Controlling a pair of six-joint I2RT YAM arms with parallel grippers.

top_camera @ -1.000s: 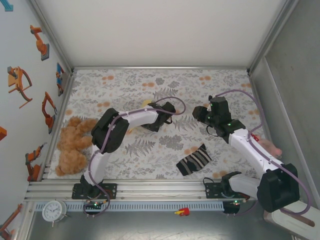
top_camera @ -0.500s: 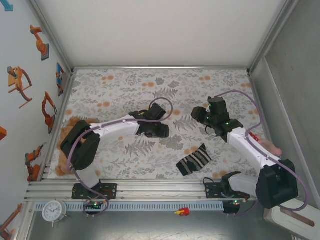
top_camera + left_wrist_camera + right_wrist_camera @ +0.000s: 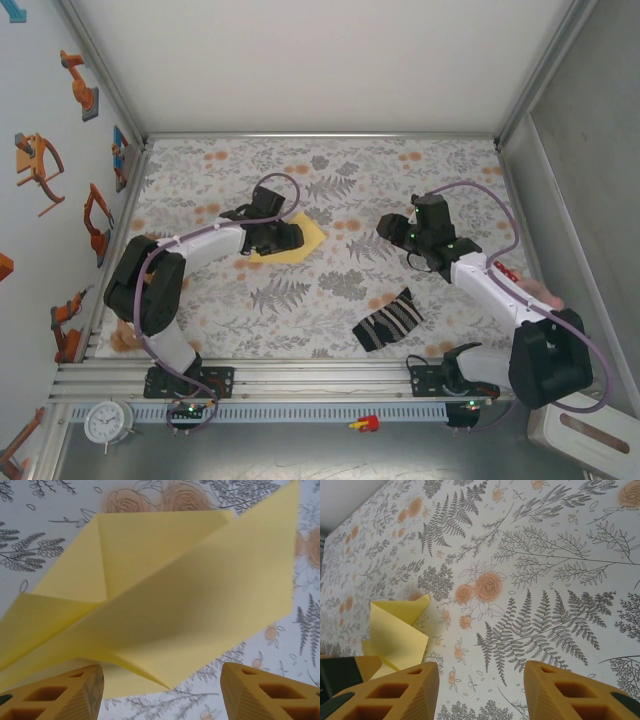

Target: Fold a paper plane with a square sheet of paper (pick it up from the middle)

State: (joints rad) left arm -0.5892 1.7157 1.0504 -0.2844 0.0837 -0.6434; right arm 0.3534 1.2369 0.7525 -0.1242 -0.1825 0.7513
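Paper plane (image 3: 308, 234): pale-yellow, folded, flat just left of worktop (image 3: 330, 300) centre; flaps lifting, likely wanting another press. Left pincer (image 3: 161, 685): spread, empty, beside it. Right pincer (image 3: 480, 680): spread, empty, standing clear.

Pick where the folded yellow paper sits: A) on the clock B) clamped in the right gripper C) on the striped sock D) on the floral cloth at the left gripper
D: the folded yellow paper lies on the floral cloth just ahead of the left gripper, whose fingers are apart, well away from the striped sock.
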